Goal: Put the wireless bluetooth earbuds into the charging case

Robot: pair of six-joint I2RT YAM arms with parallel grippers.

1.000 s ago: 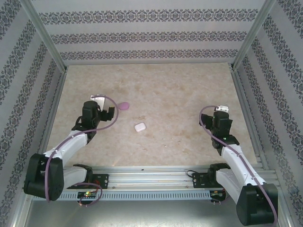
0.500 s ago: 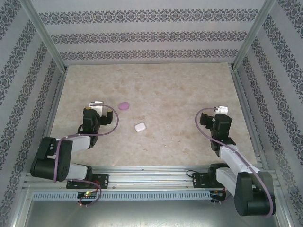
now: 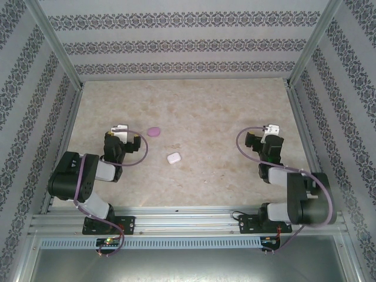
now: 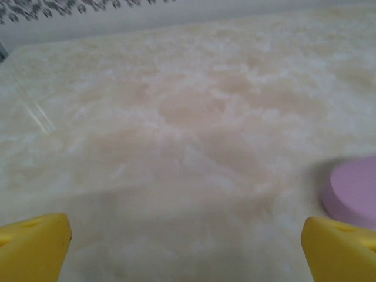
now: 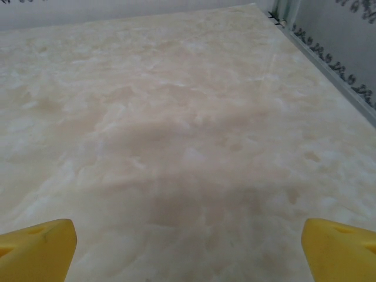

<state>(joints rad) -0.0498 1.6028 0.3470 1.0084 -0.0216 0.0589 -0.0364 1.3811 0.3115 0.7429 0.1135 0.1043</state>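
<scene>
Nearest the bases, both arms sit folded up close. The left gripper [image 3: 122, 134] hangs left of the white case [image 3: 173, 157] and a little beyond it. The right gripper [image 3: 265, 135] hangs well to the right of that case, about as far out. Each pair of yellow fingertips [image 4: 35, 241] is spread wide with nothing but bare table [image 3: 223, 111] between them. The white case lies shut on the marble. Just beyond it and slightly left lies the purple case [image 3: 154, 131], which also looks shut.

I cannot tell where the earbuds are. They are too small to pick out, and they may be inside the shut cases.

As I judge it, no insertion is in hand. Either the buds are already stowed and the job is finished, or it has not begun. If work remains, the next move calls for one gripper to steady a case while the other lifts its lid. After that comes a fine pinch on each tiny bud.
</scene>
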